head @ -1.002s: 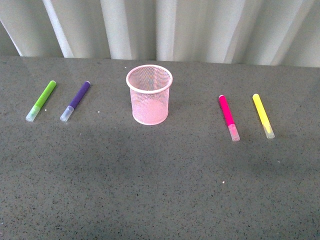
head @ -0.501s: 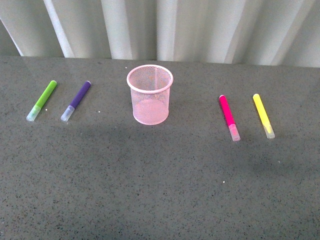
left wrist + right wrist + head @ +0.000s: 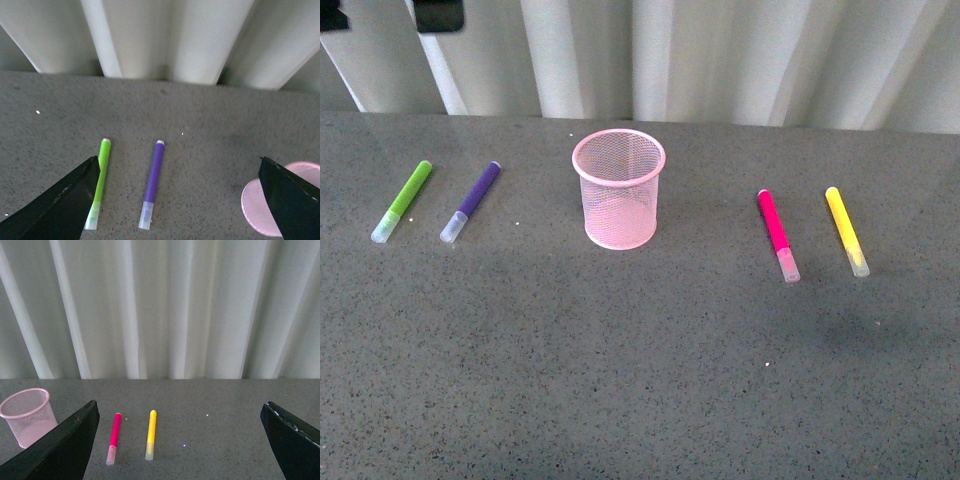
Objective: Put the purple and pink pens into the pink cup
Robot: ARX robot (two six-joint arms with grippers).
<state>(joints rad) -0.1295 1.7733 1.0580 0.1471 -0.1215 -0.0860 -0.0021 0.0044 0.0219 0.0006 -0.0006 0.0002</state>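
The pink cup point(image 3: 619, 205) is standing upright on the grey speckled bench point(image 3: 640, 360), a little left of centre and toward the back, near the white pleated curtain point(image 3: 740, 60). It is holding no pen.

The purple pen point(image 3: 470, 202) is lying flat on the bench to the left of the cup and well apart from it. Its clear cap is pointing toward the robot. Just beyond it, further left, a lime-green marker point(image 3: 402, 201) is lying almost parallel, not touching it.

The pink pen point(image 3: 776, 233) is lying flat to the right of the cup, also well apart, with its clear cap at the near end. A yellow marker point(image 3: 846, 231) is lying beside it on the far right, with a gap between the 2.

The left hand point(image 3: 177, 158) is hovering above the bench with its 2 fingers spread wide and nothing between them. Its wrist camera is looking down on the purple pen and the green marker. In the front view, 2 dark shapes at the top left edge are probably parts of this hand.

The right hand point(image 3: 180, 403) is likewise gaping wide and gripping nothing, with the pink pen and yellow marker lying ahead of it.
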